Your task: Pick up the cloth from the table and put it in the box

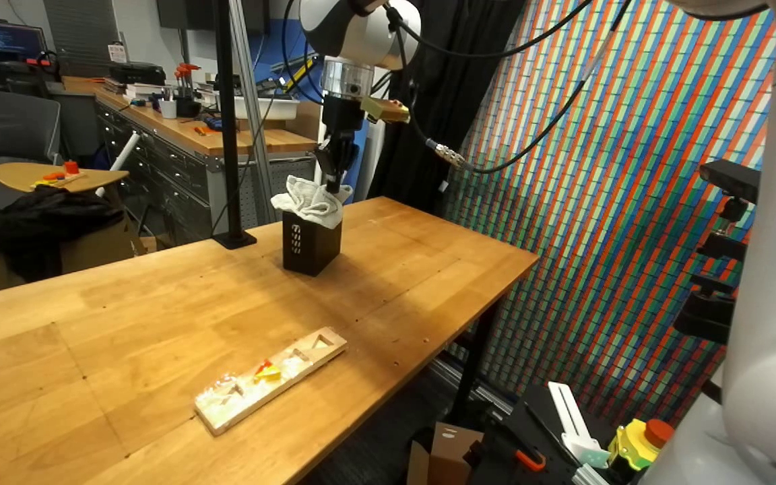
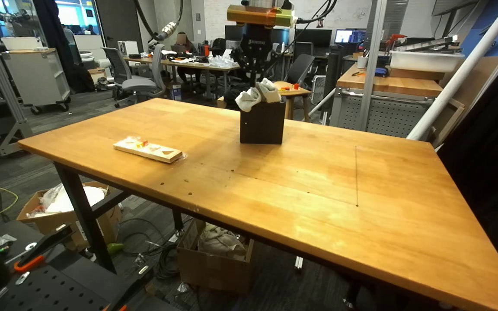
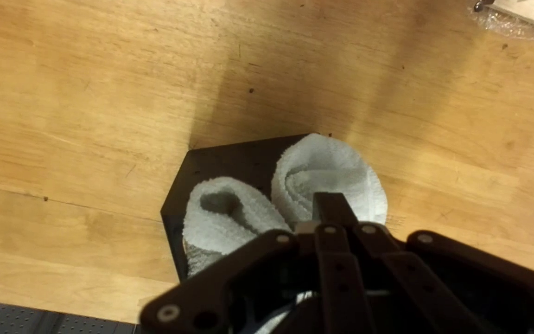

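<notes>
The white terry cloth (image 1: 302,201) lies bunched in the mouth of the tall black box (image 1: 310,249), with folds sticking out above its rim and hanging over it. The cloth (image 2: 248,100) and the box (image 2: 263,125) also show in an exterior view. My gripper (image 1: 332,187) points down over the box with its fingertips against the cloth. In the wrist view the gripper (image 3: 334,206) has its fingers together. Two cloth lobes (image 3: 327,157) spread out beside it over the box (image 3: 230,162). I cannot see any cloth between the fingers. The box's inside is hidden.
The box stands on a wooden table (image 1: 159,323) near its edge. A wooden shape board (image 1: 294,367) with small red and yellow pieces lies on the table, also in an exterior view (image 2: 145,150). A black pole (image 1: 234,238) stands at the table edge beside the box.
</notes>
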